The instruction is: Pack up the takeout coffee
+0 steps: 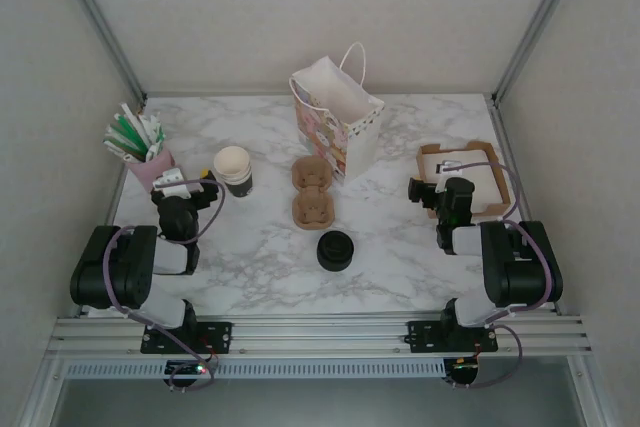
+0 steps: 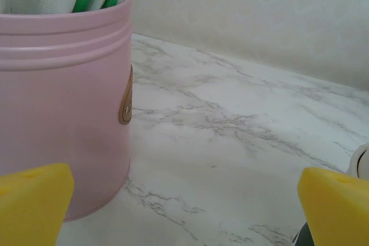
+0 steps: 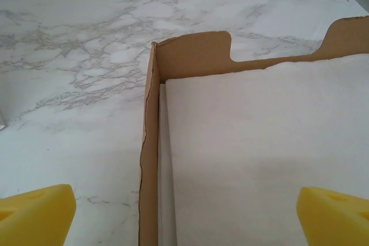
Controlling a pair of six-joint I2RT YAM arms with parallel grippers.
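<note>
Top external view: the paper cup (image 1: 232,169) stands upright on the marble table (image 1: 400,267), at about 10 o'clock from its centre. It is just beside the left gripper (image 1: 188,185), at that gripper's 2 o'clock. The right gripper (image 1: 432,191) is well apart, toward 3 o'clock. The cup is cream-white above a black band, its open mouth showing cream inside. Both grippers' jaws stand apart, holding nothing.

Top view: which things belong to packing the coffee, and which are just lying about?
Job: paper cup, black lid, likely cup carrier and paper bag.
Lying about: pink straw pot, napkin tray.
</note>
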